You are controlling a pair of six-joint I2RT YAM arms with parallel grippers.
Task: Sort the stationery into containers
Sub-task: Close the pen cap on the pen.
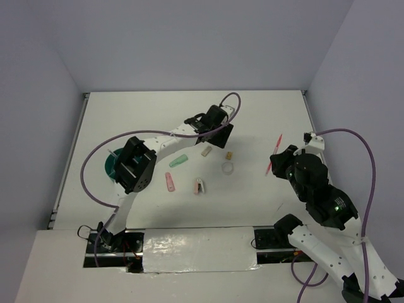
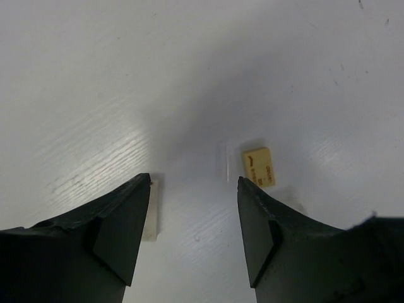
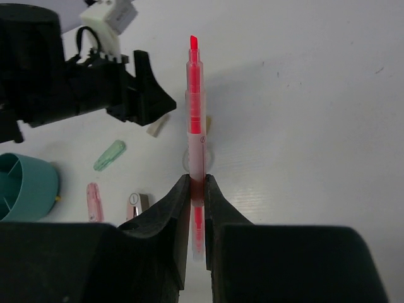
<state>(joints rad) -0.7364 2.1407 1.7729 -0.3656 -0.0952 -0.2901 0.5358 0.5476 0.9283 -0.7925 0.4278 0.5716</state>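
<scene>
The white table (image 1: pixel 151 113) is sitting boxed in by pale walls on its far, left and right sides. Its far half and right-hand strip are offering bare, faintly grained surface, while the small pieces are crowding the middle. The left gripper (image 2: pixel 194 178) is hanging low over that middle, its black wedge-shaped jaws standing apart with nothing between them. A pale block (image 2: pixel 150 218) is sitting just beside one finger, partly hidden by it, and the flat rectangular tan nub (image 2: pixel 259 167) is lying just ahead of the other fingertip. The right gripper (image 3: pixel 197 182) is clenching the thin pink pen (image 3: pixel 195 107), a translucent stick with a chisel tip, near the table's right edge and pointing away from the arm. The clear tape ring (image 1: pixel 228 168) is lying near the nub, between the two grippers. Toward the left, the rounded mint-green tube (image 1: pixel 178 161), the pink stick (image 1: pixel 170 182) and the pink-white clip (image 1: pixel 199 186) are resting apart from one another. The round teal organizer (image 3: pixel 38 189), smooth plastic with inner dividers, is standing at the left, and the left arm is covering most of it from above.
</scene>
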